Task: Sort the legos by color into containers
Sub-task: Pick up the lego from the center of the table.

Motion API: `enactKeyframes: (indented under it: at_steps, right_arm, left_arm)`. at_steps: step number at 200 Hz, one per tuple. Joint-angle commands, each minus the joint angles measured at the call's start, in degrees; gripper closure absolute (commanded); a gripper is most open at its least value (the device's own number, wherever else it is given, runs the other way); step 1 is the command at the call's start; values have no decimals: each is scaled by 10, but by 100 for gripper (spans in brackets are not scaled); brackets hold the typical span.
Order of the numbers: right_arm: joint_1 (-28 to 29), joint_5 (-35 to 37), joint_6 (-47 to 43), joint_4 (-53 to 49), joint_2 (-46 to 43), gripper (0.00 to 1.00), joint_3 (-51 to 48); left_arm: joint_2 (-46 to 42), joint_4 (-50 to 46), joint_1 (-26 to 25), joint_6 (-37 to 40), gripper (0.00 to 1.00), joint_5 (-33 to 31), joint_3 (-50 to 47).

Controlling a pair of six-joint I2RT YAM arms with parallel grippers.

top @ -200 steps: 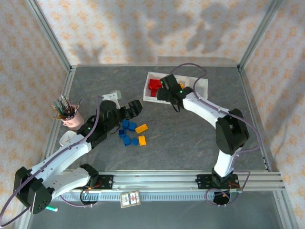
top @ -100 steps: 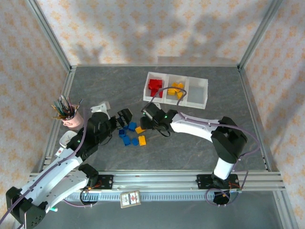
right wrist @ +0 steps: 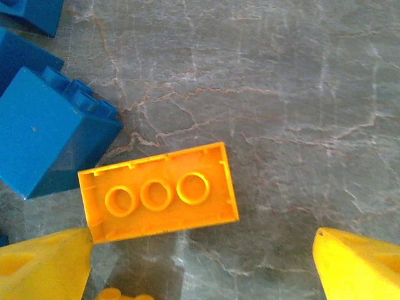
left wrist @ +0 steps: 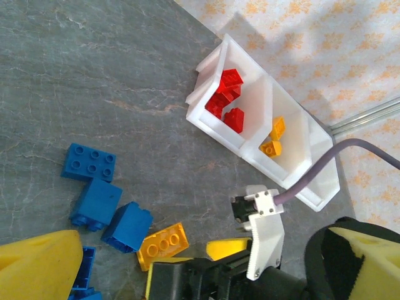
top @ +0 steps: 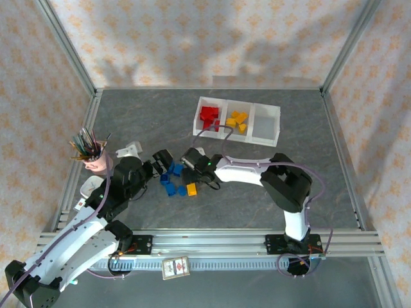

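Note:
The white three-bin tray stands at the back, with red bricks in its left bin and yellow ones in the middle; the right bin looks empty. Loose blue bricks and a yellow brick lie mid-table. My right gripper hangs open low over an upside-down yellow brick, which lies nearer its left finger, beside a blue brick. My left gripper is open just left of the pile, nothing between its fingers. The left wrist view shows the tray beyond.
A pink cup of pens stands at the left, close behind the left arm. The right arm stretches across the middle of the table. Metal frame posts and patterned walls close the table in.
My right gripper has swung from over the tray down to the loose pile and now hovers at the yellow brick. The left gripper has drawn back slightly to the left.

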Motion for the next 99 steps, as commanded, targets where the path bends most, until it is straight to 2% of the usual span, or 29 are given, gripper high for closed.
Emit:
enactKeyframes:
  at_steps: [1, 57, 99]
  right_arm:
    - [8, 19, -35, 5, 16, 8, 29]
    - [10, 22, -60, -3, 53, 6, 62]
    - [11, 26, -66, -15, 78, 14, 74]
  left_arm:
    - [-9, -17, 5, -4, 1, -16, -3]
    - [-9, -19, 6, 0, 1, -22, -5]
    - [-6, -15, 7, 1, 1, -22, -7]
